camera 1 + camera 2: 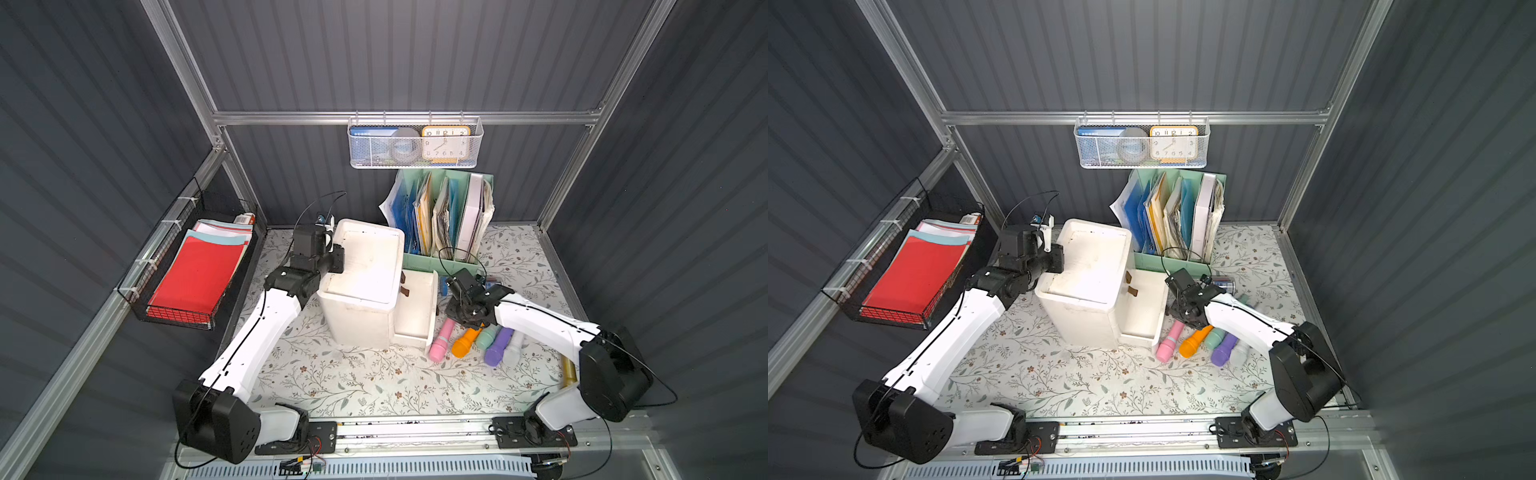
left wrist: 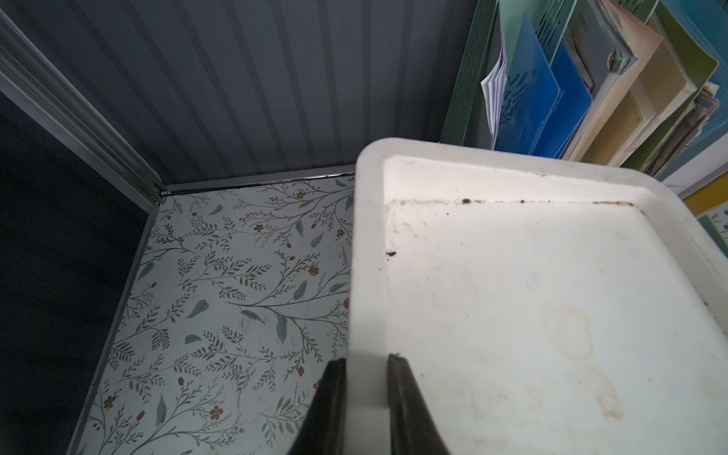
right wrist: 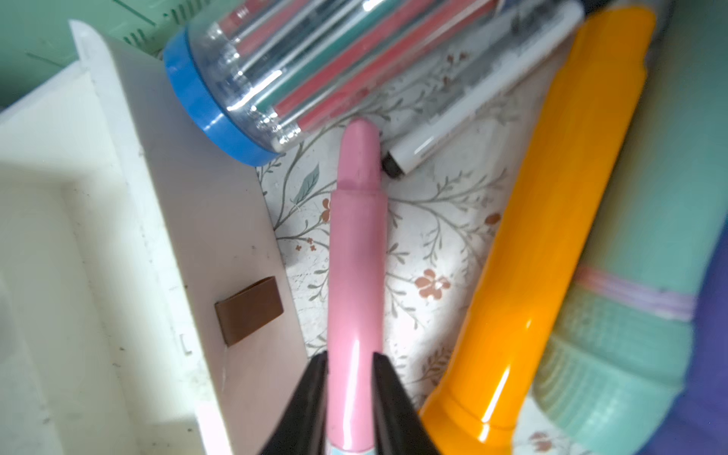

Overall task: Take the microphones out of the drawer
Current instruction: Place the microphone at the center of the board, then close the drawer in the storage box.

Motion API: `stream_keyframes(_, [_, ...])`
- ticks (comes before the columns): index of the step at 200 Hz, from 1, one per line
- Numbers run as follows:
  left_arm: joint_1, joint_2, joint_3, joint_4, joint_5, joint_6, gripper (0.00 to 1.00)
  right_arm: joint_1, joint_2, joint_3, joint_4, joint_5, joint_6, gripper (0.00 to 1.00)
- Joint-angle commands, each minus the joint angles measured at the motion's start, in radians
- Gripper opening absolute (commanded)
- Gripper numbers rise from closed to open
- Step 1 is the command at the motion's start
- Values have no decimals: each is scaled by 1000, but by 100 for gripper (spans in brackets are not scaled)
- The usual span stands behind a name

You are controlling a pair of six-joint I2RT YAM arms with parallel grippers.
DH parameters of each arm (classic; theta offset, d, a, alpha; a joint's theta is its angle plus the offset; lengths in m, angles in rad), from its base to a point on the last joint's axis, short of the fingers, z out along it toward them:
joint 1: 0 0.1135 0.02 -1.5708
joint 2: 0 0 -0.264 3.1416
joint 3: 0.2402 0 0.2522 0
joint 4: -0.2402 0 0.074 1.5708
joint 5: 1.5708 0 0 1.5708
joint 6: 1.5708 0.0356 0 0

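The white cabinet point(image 1: 365, 266) has its lower drawer point(image 1: 415, 307) pulled out to the right, and the drawer floor looks bare. A pink microphone point(image 1: 441, 341) point(image 3: 356, 256) lies on the table just outside the drawer front point(image 3: 220, 220), head toward the front edge. My right gripper point(image 3: 350, 356) point(image 1: 451, 318) is shut on its handle, one jaw against each side. Beside it lie orange point(image 1: 465, 341), mint point(image 1: 487, 336), purple point(image 1: 498, 347) and white point(image 1: 514, 345) microphones. My left gripper point(image 2: 366, 358) point(image 1: 338, 257) is shut on the raised rim point(image 2: 366, 236) of the cabinet top.
A clear pen tub with a blue lid point(image 3: 244, 78) and a white marker point(image 3: 472, 98) lie just past the pink handle's tip. A green file rack point(image 1: 444, 216) stands behind the drawer. A black wire basket point(image 1: 195, 274) hangs on the left wall. A gold tube point(image 1: 568, 370) lies by the right arm.
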Motion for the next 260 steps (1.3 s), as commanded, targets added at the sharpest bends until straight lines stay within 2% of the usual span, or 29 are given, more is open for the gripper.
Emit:
stream_keyframes(1, [-6, 60, -76, -131, 55, -21, 6, -22, -1, 23, 18, -27, -70, 5])
stream_keyframes(8, [-6, 61, -76, -131, 55, -21, 7, -25, 6, 29, 32, -49, -88, 0])
stream_keyframes(75, [-6, 64, -76, -131, 53, -21, 7, -24, 134, 131, 68, -152, -178, 0])
stream_keyframes(130, [-6, 68, -76, -131, 52, -21, 7, -25, 172, 137, 96, -219, -172, 0])
stream_keyframes(186, [-7, 72, -75, -133, 52, -21, 7, -24, 183, 101, 236, -319, -166, 0])
stream_keyframes(257, [-8, 69, -74, -134, 55, -22, 7, -12, 267, 99, 362, -420, -112, 0])
stream_keyframes(260, [-8, 69, -75, -134, 55, -23, 7, -11, 271, 100, 366, -456, -110, 0])
